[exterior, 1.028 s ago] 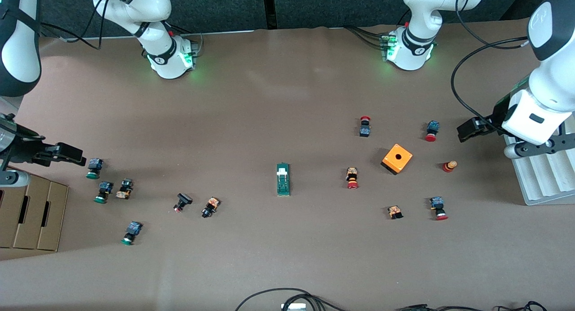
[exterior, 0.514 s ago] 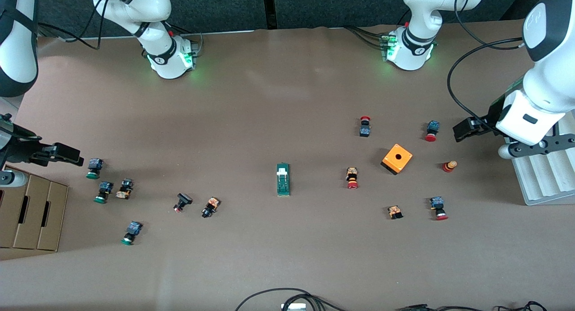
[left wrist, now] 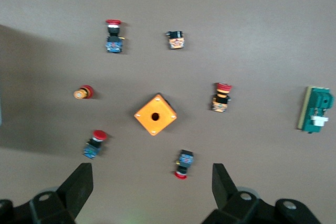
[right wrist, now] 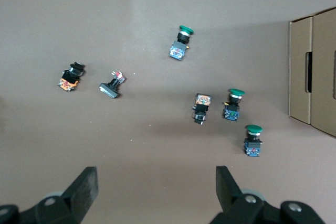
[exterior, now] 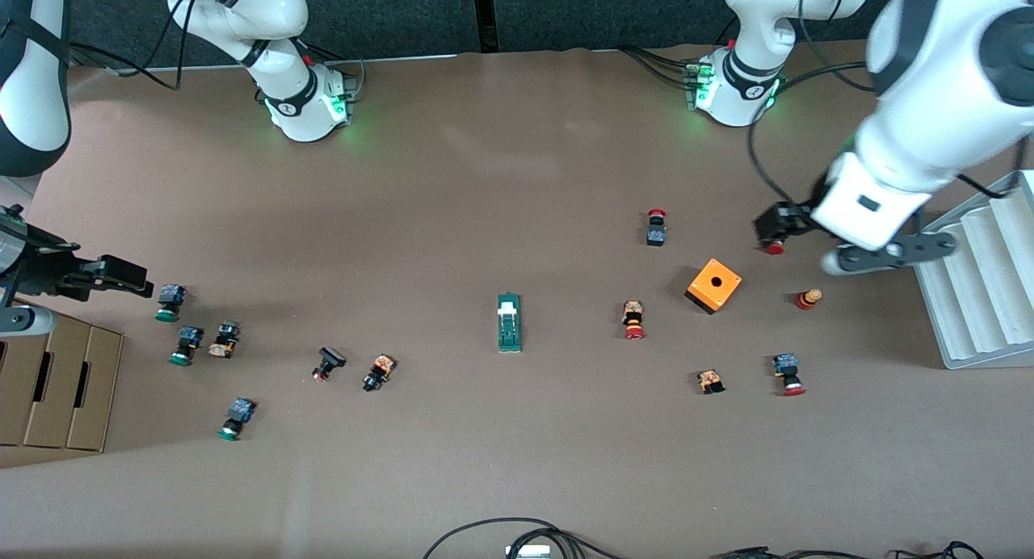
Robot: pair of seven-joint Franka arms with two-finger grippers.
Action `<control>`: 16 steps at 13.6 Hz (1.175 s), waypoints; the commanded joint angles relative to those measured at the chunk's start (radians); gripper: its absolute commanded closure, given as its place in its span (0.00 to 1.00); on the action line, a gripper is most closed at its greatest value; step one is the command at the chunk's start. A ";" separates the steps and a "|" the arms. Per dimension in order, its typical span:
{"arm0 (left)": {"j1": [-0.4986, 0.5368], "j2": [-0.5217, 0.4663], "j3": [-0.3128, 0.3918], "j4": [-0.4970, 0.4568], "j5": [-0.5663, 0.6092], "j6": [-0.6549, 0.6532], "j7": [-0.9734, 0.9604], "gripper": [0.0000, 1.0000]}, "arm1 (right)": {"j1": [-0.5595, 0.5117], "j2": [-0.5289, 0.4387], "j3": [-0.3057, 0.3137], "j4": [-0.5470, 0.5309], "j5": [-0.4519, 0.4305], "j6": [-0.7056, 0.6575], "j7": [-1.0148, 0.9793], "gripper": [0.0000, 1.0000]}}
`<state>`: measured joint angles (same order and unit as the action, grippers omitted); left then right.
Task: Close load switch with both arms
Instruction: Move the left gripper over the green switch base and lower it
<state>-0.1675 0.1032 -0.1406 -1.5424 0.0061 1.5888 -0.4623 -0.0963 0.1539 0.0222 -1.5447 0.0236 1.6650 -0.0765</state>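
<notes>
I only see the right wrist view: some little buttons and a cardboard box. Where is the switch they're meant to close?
Observer: The load switch lies alone mid-table, between two clusters of push buttons.
Operator: Is anything holding it?
Observer: No. The right gripper hangs open well away from it, by a green-capped push button at the right arm's end of the table.
Operator: And the other arm?
Observer: The left gripper is open too, over a red-capped push button close to the orange box.
</notes>
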 commanded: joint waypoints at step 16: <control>-0.434 0.324 -0.151 -0.094 0.536 0.591 -1.008 0.00 | 0.033 0.130 -0.004 0.005 0.157 0.030 -0.288 0.01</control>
<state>-0.5506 0.3801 -0.2998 -1.6376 0.4481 2.1415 -1.3578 -0.0448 0.2630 0.0210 -1.5473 0.1438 1.6846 -0.3099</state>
